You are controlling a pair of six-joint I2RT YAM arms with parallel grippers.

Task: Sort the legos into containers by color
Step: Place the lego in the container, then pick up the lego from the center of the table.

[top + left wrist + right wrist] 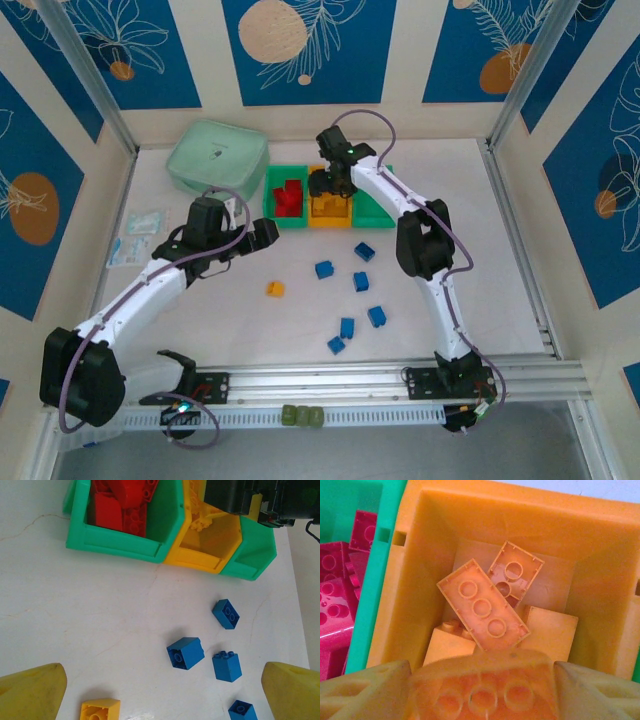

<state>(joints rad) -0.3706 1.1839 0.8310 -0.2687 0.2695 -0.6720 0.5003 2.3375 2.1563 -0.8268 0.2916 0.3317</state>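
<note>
Three joined bins stand at the back: a green bin (pixel 272 205) with red legos (pixel 120 507), an orange bin (pixel 331 212) and a second green bin (pixel 373 210). My right gripper (pixel 330 185) hangs over the orange bin (pixel 410 545), open around an orange-yellow brick (pixel 482 690). Below it lie several orange bricks (pixel 482 607). My left gripper (pixel 262 235) is open above the table, its yellow fingers (pixel 30 692) wide apart. An orange brick (pixel 100 712) lies near the left finger. Several blue bricks (pixel 185 653) are scattered on the table (pixel 364 251).
A pale mint zippered pouch (pixel 218 155) sits at the back left beside the bins. Small packets (pixel 135 235) lie at the left wall. Three green pieces (pixel 302 415) rest on the front rail. Walls close in the table on three sides.
</note>
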